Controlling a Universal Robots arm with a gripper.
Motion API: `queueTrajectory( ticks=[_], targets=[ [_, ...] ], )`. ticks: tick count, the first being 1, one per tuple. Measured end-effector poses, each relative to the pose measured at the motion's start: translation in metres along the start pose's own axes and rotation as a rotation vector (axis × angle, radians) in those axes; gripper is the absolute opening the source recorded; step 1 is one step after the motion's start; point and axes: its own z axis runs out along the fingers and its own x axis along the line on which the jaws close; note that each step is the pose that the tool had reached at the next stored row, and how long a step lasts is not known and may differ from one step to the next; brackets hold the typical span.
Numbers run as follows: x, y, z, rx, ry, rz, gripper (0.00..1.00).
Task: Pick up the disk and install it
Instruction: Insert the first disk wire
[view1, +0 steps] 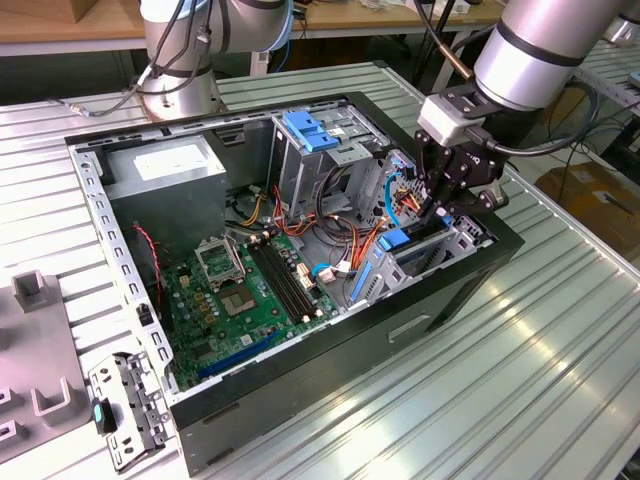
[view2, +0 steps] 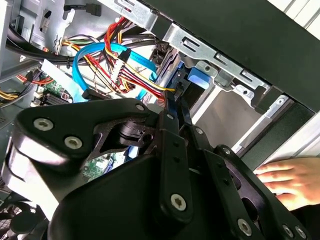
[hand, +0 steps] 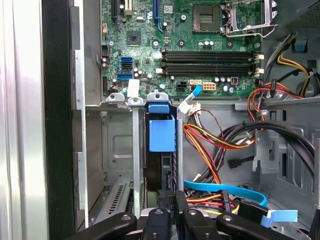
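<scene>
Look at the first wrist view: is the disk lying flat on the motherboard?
No. The disk stands on edge in the metal drive cage, beside the motherboard, not on it.

1. A ribbed metal desk (view1: 560, 380) spreads beneath and around the pincer (view1: 442, 213), its slats catching bright overhead glare.
2. Beyond the pincer, a wooden bench (view1: 60, 30) runs along the back.
3. Past the pincer on the exterior view's right sits a cardboard box (view1: 600, 195).

cables (hand: 210, 137) crowd bay (metal rails (hand: 136, 150) flank)
</scene>
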Motion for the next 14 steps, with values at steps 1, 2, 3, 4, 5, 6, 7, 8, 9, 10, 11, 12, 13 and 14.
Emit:
queueTrajectory(
  ticks=[1,2,3,4,5,6,7,8,9,10,11,12,13,14],
  targets=[
    [0.0000,0.0000,0.0003,-0.0004,0.0002,0.000,0.16],
    [0.0000,0.0000,0.0004,-0.0005,0.0001,0.000,0.16],
    [0.0001,0.0000,0.0004,-0.0006,0.0002,0.000,0.16],
    [0.0001,0.0000,0.0004,-0.0006,0.0001,0.000,0.16],
    [0.0000,0.0000,0.0004,-0.0006,0.0001,0.000,0.16],
    [0.0000,0.0000,0.0005,-0.0006,0.0000,0.000,0.16],
    [0.0000,0.0000,0.0005,-0.0006,0.0000,0.000,0.16],
    [0.0000,0.0000,0.0005,-0.0007,-0.0001,0.000,0.18],
    [-0.0001,0.0000,-0.0021,-0.0006,-0.0001,0.000,0.24],
    [-0.0002,-0.0001,-0.0072,-0.0006,0.0000,0.000,0.24],
    [-0.0003,-0.0001,-0.0100,-0.0006,0.0002,0.000,0.24],
    [-0.0003,-0.0001,-0.0107,-0.0006,0.0001,0.000,0.24],
    [-0.0003,-0.0001,-0.0106,-0.0006,-0.0001,0.000,0.24],
    [-0.0003,-0.0001,-0.0107,-0.0006,-0.0002,0.000,0.24]
  ],
)
